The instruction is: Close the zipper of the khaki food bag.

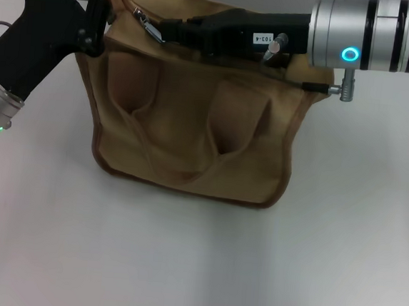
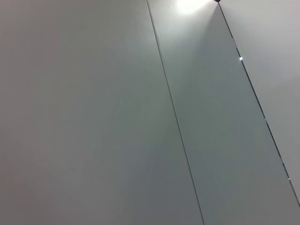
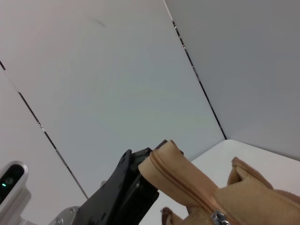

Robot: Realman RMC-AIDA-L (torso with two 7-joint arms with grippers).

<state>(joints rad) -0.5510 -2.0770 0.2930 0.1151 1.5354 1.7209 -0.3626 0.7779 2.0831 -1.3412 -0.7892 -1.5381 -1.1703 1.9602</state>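
Note:
The khaki food bag [image 1: 193,123] stands on the white table [image 1: 194,267], its loop handles hanging down the front. The zipper runs along its top; the silver slider with pull tab [image 1: 149,26] sits near the bag's left end. My right gripper [image 1: 166,29] reaches across the top from the right and is shut just beside the pull tab. My left gripper [image 1: 98,15] is shut on the bag's left end corner. The right wrist view shows the bag's end [image 3: 164,166], the zipper line, the slider [image 3: 219,217] and the left gripper [image 3: 126,187] behind it.
The right arm's silver wrist [image 1: 365,34] hangs over the bag's right end. The left arm [image 1: 11,72] slants in from the left edge. The left wrist view shows only grey wall panels [image 2: 93,117].

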